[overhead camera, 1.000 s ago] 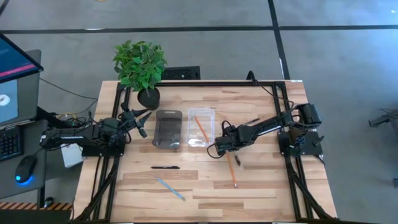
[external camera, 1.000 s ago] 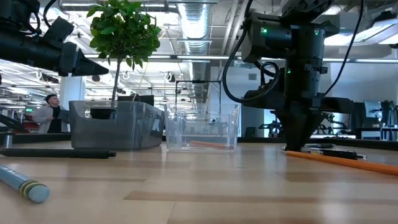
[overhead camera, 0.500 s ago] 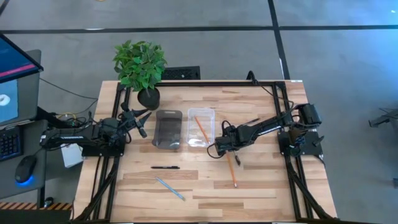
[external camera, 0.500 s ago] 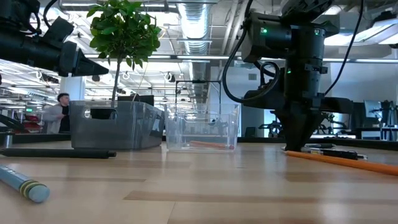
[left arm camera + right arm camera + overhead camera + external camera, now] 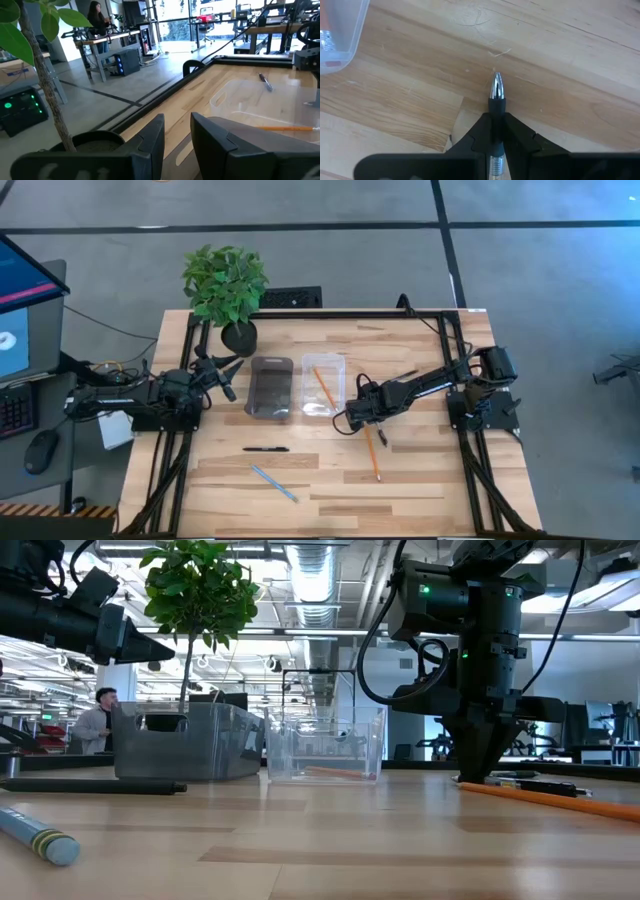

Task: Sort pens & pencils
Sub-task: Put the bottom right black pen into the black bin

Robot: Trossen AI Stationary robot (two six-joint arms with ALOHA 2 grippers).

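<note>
right end effector [image 5: 496,131] pinching pen [image 5: 496,95], just right of clear tray [image 5: 323,385], tip-down for lifting | left end effector [image 5: 222,374] slightly spread, waiting left of grey tray [image 5: 269,388]

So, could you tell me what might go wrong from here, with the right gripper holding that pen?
1. The right gripper pinches the pen near its tip, so it may swivel or slip in transit.
2. The grey tray lies beyond the clear tray, which already holds an orange pencil; a slip on the way could mis-sort the pen.
3. Another orange pencil lies close below the gripper; a low move might knock it.
</note>
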